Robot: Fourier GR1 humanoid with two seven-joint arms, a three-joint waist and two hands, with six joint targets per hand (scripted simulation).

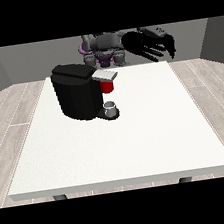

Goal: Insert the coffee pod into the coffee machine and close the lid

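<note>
The black coffee machine [77,91] stands on the left half of the white table [138,140]. Its silver-topped lid [104,75] juts out to the right, and a red thing at the machine [107,86] sits just under it. A small grey thing [111,108] rests on the machine's low base below the red thing; I cannot tell whether it is the pod. The hand at the view's right [151,44] hangs in the air above the table's far edge, right of the machine, with its fingers spread and holding nothing. No hand shows at the view's left.
The robot's torso [105,48] is behind the table's far edge. Wooden floor surrounds the table. Bare white tabletop stretches right of and in front of the machine.
</note>
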